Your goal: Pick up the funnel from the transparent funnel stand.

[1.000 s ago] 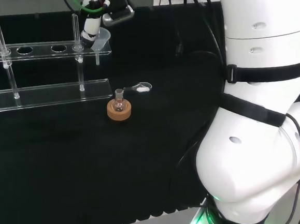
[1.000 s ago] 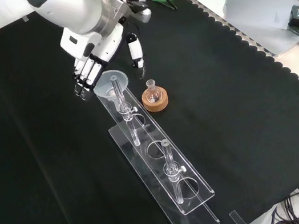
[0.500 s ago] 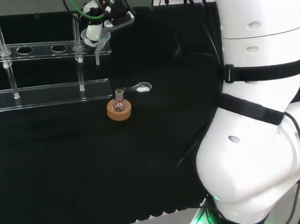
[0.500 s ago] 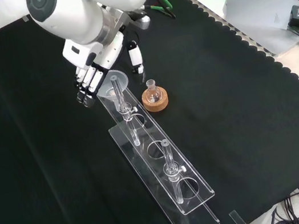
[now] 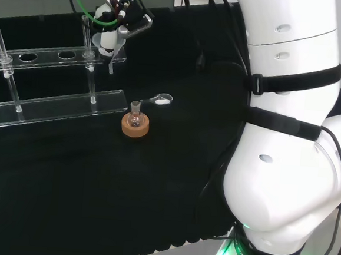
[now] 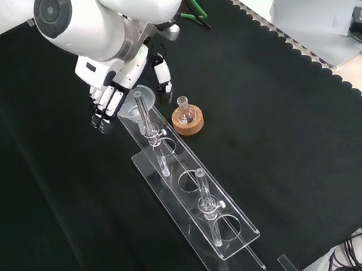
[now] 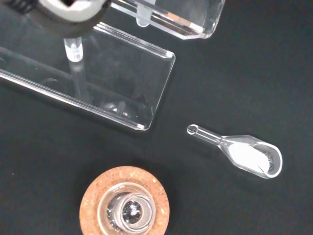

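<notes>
The clear funnel sits in the end hole of the transparent funnel stand, its stem hanging below the shelf. In the front view the funnel is at the far end of the stand. The hand hovers right over it, with dark fingertips just left of the rim and the thumb to the right, a small gap off. The fingers are relaxed and not closed on the funnel. From the head view the hand covers part of the rim. The funnel stem shows in the wrist view.
A small flask on a cork ring stands just right of the stand's far end in the front view. A clear scoop with white powder lies beside it. Two upright rods rise from the stand.
The hand has come down and closer over the funnel, its fingertips now beside the rim. The funnel, stand, flask and scoop have not moved.
</notes>
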